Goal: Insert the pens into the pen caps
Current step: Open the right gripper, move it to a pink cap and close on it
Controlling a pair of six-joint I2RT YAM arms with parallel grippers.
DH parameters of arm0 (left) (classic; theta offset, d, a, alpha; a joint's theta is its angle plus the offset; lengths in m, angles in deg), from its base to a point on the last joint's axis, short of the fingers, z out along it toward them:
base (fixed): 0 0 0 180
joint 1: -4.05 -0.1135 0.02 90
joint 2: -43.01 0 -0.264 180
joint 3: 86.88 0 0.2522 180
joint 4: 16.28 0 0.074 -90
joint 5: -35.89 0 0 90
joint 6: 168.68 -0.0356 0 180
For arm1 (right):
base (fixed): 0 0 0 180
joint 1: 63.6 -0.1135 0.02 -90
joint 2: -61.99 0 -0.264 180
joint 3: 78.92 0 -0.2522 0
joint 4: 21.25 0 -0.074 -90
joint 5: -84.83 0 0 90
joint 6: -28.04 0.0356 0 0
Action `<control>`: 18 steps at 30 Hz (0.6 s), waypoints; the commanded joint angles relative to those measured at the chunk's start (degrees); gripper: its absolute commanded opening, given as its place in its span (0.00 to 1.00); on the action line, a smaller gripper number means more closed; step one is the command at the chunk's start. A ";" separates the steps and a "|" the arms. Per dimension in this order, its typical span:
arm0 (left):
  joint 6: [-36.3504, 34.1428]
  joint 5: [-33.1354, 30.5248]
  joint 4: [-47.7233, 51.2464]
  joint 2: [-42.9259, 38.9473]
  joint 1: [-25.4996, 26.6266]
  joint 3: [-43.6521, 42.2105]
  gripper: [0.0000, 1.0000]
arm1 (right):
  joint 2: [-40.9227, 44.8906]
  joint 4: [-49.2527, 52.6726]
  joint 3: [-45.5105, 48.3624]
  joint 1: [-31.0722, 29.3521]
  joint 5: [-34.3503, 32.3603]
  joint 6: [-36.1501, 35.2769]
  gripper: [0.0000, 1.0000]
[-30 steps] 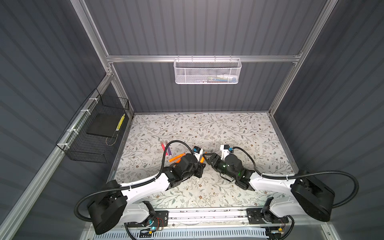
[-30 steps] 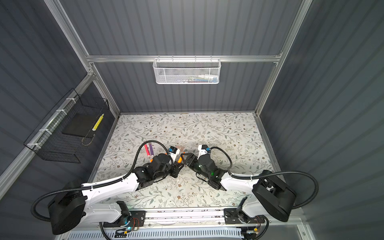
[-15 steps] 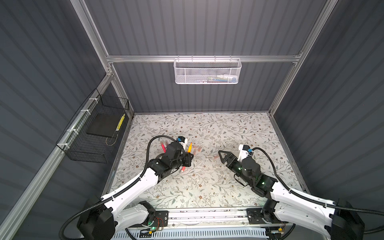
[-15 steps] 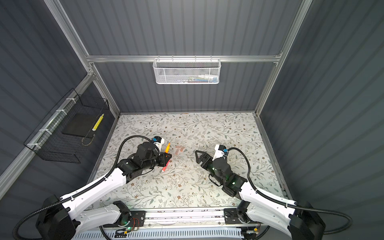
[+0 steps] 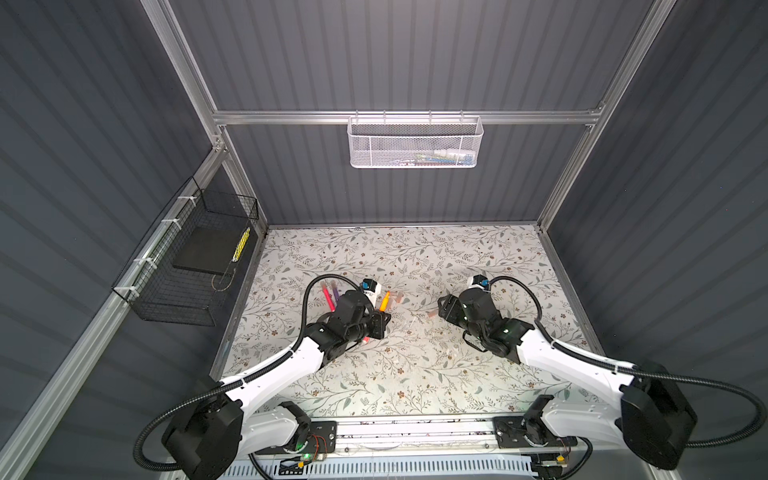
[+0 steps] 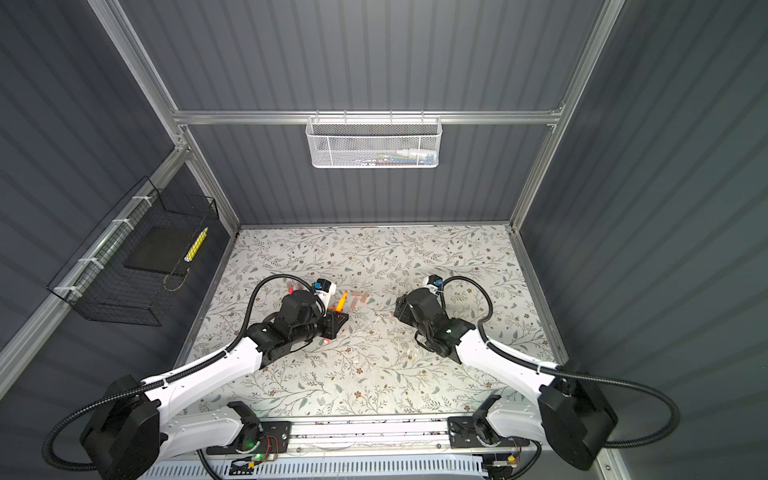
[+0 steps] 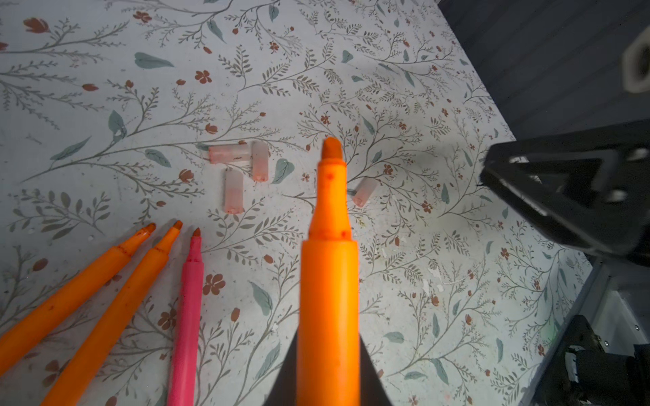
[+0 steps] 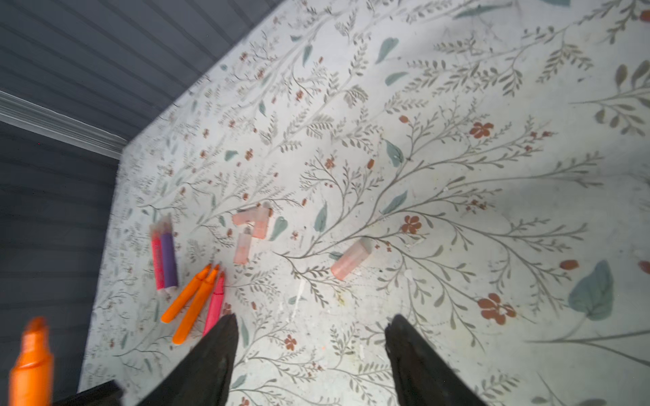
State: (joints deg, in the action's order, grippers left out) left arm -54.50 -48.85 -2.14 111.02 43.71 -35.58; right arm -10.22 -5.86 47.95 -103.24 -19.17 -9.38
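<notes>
Arms drawn apart, left pincer [image 7: 329, 355] pinching orange pen [image 7: 329, 274], right pincer [image 8: 313, 327] spread, pen caps [image 6: 358, 298] faint from above

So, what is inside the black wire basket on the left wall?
A flat black slab and a slim yellow item along its edge. Anything beneath the slab is covered.

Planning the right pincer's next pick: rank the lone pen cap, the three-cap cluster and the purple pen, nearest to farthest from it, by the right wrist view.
1. Lone pen cap: just ahead of the open right pincer.
2. Three-cap cluster: farther out, between that cap and the pens.
3. Purple pen: farthest, beside a pink pen.
</notes>
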 commanded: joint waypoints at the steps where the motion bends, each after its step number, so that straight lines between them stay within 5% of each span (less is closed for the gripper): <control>1: -3.47 0.68 -3.83 -2.52 -0.16 -2.80 0.00 | -4.47 4.56 -4.11 0.88 3.05 -2.48 0.68; 6: -3.63 -0.23 -7.61 -4.40 -0.05 -5.85 0.00 | -11.98 8.43 -9.74 1.04 4.26 -4.22 0.58; 10: -4.06 6.37 -12.97 -5.59 0.07 -7.84 0.00 | -17.14 12.90 -13.76 1.01 2.86 -5.63 0.51; 18: -4.07 6.20 -14.65 -4.20 0.15 -8.59 0.00 | -21.69 15.89 -17.18 1.05 -0.37 -7.48 0.52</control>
State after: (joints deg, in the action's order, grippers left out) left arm -57.36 -43.84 -14.99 106.04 43.71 -44.36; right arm -30.22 6.79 33.26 -102.32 -17.62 -15.11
